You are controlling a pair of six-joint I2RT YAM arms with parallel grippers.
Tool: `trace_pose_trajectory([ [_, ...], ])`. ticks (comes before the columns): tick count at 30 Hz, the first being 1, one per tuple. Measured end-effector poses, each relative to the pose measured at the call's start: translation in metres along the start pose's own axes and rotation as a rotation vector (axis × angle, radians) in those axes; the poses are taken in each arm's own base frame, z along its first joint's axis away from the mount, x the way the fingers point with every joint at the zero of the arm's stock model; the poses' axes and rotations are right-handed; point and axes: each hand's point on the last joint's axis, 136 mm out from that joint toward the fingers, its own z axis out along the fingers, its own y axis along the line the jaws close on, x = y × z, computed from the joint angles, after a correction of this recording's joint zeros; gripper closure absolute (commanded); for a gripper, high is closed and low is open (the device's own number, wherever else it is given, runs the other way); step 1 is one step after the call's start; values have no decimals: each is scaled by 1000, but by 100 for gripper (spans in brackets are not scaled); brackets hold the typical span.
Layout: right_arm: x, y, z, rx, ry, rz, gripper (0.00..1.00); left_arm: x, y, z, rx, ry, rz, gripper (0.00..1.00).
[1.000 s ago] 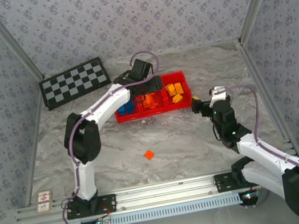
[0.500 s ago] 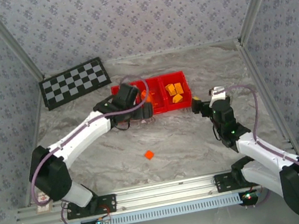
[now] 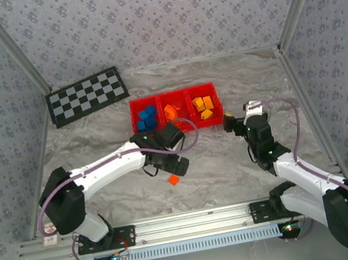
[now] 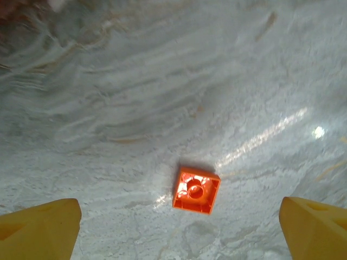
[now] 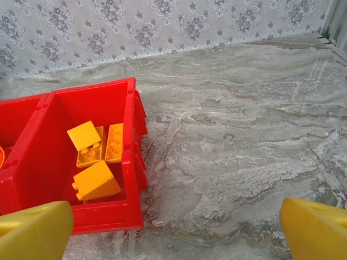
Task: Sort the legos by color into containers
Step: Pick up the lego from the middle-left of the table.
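I work in a robotics lab test cell, not a home. Walls (image 3: 153, 12) papered in a repeating print box in a marble-look desk (image 3: 221, 169) on three sides, with bare aluminium posts (image 3: 14, 54) at the far corners. My left arm (image 3: 109, 163) and right arm (image 3: 304, 178) are bolted to a slotted aluminium rail (image 3: 197, 220) at the near edge. A black-and-grey checkerboard (image 3: 87, 96) lies flat at the far left.

A red tray (image 5: 135, 162) lies at the left on the marble table (image 5: 244, 135), a patterned wall (image 5: 162, 21) behind. Its nearest compartment holds several yellow bricks (image 5: 95, 181), some tilted. The jaws stand wide apart, yellow fingertips (image 5: 32, 233) in the bottom corners.
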Motion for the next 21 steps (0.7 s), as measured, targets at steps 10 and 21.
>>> trace_pose_trajectory([
  [10, 2, 0, 3, 0, 6, 3, 0, 32, -10, 42, -45, 168, 118, 15],
  [21, 2, 0, 3, -3, 5, 5, 0, 50, -4, 64, -78, 258, 140, 23],
])
